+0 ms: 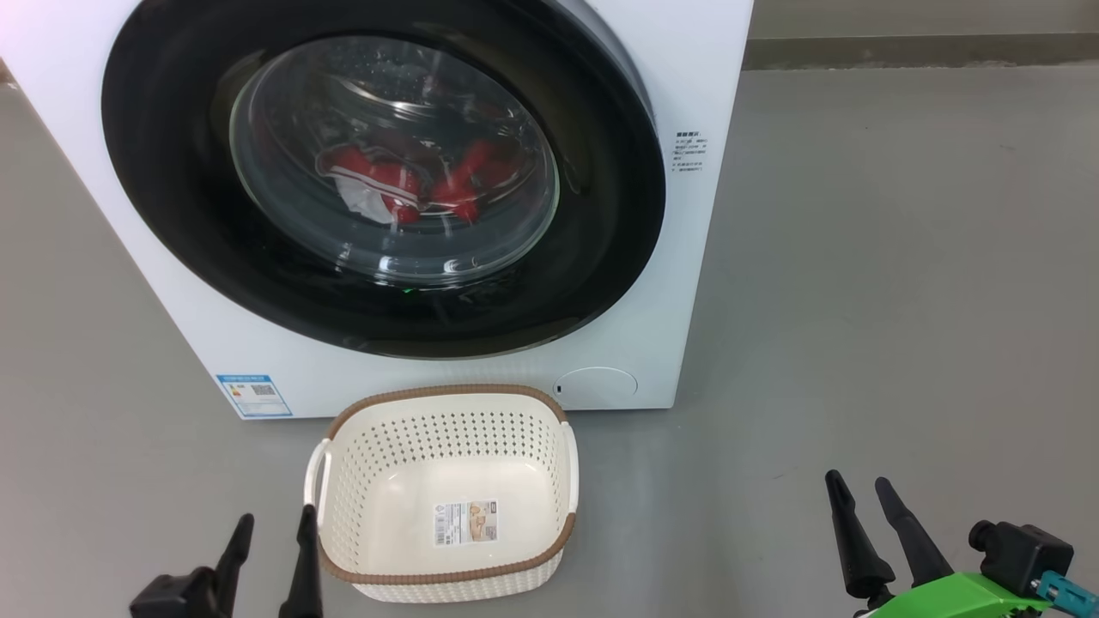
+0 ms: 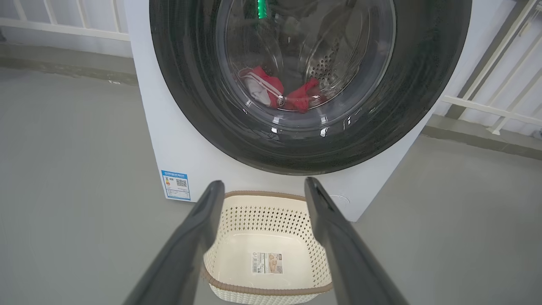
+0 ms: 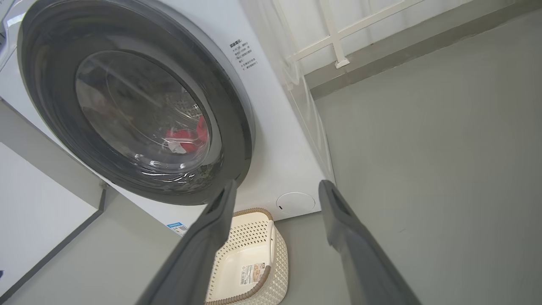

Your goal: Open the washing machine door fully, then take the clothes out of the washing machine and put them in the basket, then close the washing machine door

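A: Left gripper [image 1: 277,513] sat low at seven o'clock in the head view, and its two dark fingers [image 2: 190,237] were spread wide with nothing between them!

B: Nothing at all. In its wrist view they framed the basket [image 1: 446,390], which stood on the grey floor [image 1: 901,300] at six o'clock from the washing machine door [image 1: 386,257].

A: Was that inner finger on the basket's left handle?

B: Just beside it in the head view. Whether it touched, I couldn't tell.

A: And the right gripper [image 1: 857,479]?

B: Five o'clock, well apart from the basket, above bare floor. Its jaws were wide apart too, and it gripped nothing and touched nothing. In the right wrist view the basket lay behind one finger, toward seven o'clock.

A: The door, then?

B: Shut flat against the washing machine [image 1: 687,257], with the glossy black rim unbroken all round.

A: So the clothes [image 1: 378,176] were inside?

B: Yes, red with white trim, lying low in the drum behind the bulging glass.

A: And the basket itself?

B: Upright, close in front of the machine, with a paper label [image 1: 466,522] on its bottom. A blue sticker [image 1: 254,395] sat on the machine's front at ten o'clock from the basket.
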Available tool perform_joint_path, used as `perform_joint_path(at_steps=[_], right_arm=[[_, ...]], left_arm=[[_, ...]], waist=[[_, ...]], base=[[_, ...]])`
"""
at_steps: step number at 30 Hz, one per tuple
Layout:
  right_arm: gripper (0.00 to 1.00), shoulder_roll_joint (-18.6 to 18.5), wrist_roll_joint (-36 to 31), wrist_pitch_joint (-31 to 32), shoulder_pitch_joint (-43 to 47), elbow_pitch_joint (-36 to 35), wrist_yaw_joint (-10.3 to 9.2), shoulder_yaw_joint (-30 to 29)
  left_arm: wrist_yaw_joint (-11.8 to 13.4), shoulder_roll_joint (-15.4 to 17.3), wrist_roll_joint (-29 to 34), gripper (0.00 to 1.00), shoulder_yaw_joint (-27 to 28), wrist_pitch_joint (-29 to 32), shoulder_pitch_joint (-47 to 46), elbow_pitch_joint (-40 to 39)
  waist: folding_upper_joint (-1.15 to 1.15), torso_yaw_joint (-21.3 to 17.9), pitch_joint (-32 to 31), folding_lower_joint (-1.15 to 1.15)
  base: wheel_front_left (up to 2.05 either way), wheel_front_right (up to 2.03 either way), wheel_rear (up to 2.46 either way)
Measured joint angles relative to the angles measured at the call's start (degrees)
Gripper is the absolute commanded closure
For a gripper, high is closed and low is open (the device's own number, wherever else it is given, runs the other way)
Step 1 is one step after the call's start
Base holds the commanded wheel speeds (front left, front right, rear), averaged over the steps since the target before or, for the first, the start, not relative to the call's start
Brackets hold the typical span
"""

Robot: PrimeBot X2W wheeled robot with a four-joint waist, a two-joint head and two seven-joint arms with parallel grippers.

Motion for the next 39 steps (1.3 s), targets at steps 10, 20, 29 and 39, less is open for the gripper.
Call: perform_joint_path(at_steps=[10, 20, 29, 39], right_arm=[[0.00, -0.02, -6.93, -0.66, 0.19, -1.46, 0.00, 0.29], [0.00, -0.03, -13.85, -1.22, 1.30, -2.45, 0.00, 0.43], [0.00, -0.05, -19.54, -2.04, 1.38, -3.31, 0.00, 0.63], [0.00, -0.09, -24.44, -3.04, 2.29, -3.89, 0.00, 1.45]], left_arm=[[1.25, 1.11, 6.90, 0.00, -1.87, -1.83, 0.39, -0.52], [2.45, 1.47, 12.04, 0.00, -2.97, -3.45, 1.22, -0.92], [3.21, 1.77, 16.08, 0.00, -3.49, -5.03, 1.36, -1.53], [3.74, 2.07, 20.15, 0.00, -4.54, -6.04, 2.30, -2.38]], waist=[[0.00, 0.04, 0.09, 0.00], [0.00, 0.14, 0.08, 0.00], [0.00, 0.19, 0.11, 0.00], [0.00, 0.16, 0.40, 0.00]], base=[[0.00, 0.00, 0.00], [0.00, 0.00, 0.00], [0.00, 0.00, 0.00], [0.00, 0.00, 0.00]])
